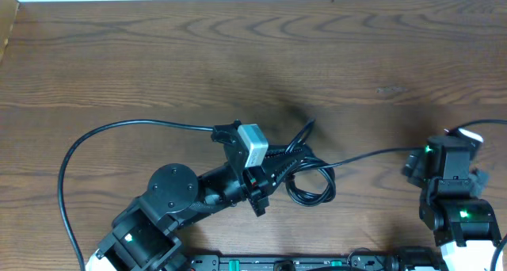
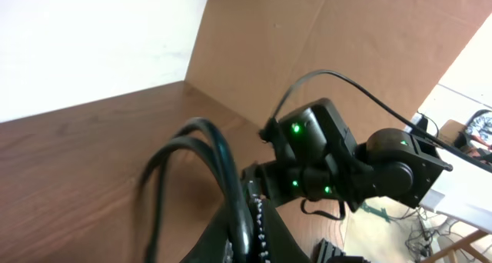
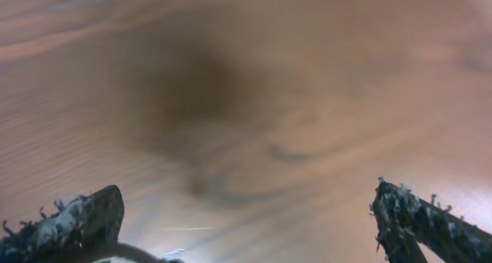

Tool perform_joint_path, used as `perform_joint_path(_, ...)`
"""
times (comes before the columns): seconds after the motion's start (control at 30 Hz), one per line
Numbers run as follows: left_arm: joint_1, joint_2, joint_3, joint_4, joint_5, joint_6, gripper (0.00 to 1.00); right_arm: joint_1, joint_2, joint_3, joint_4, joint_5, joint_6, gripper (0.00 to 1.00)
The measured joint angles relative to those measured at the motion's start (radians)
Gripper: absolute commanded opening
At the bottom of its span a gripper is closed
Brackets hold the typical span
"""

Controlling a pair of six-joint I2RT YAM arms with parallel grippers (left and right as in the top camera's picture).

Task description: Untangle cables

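High above the near middle of the bench (image 1: 158,57), the bundle of black cables (image 1: 310,180) is gripped tight by the left hand (image 1: 276,166). Off to the right, the right hand (image 3: 246,217) is seen spread wide above the wood.

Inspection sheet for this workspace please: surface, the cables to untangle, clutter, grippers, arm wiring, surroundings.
Surface: wooden table, grain visible, no spills seen.
Job's things: cables, thin black cords bunched in overlapping loops, not yet separated.
Clutter: nothing seen.
Grippers: left gripper shut on the cables; right gripper open, holding nothing, over bare wood.
Cables: left arm wire curves out to the left of its wrist; right arm wire curves out to the right of its wrist.
Surroundings: cardboard panel at the table's edge, white wall beside it.
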Motion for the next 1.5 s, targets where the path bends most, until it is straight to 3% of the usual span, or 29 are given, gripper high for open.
perform_joint_path(0.23,0.000,0.018,0.000,-0.002,0.003,0.000,0.08,0.000,0.000,0.000,0.081,-0.524,-0.350,0.99)
perform_joint_path(0.47,0.000,0.036,0.000,0.000,0.011,-0.039,0.07,0.000,0.000,0.000,0.100,-0.837,-0.525,0.99)
perform_joint_path(0.9,0.000,0.175,0.000,0.043,0.123,-0.116,0.08,0.000,0.000,0.000,0.115,-0.944,-0.560,0.99)
perform_joint_path(1.3,0.015,0.185,0.000,0.041,-0.134,-0.254,0.07,0.000,0.000,0.000,0.108,-1.046,-0.560,0.99)
perform_joint_path(1.5,0.055,0.185,0.000,0.042,-0.193,-0.279,0.08,0.000,0.000,0.000,0.108,-1.168,-0.560,0.99)
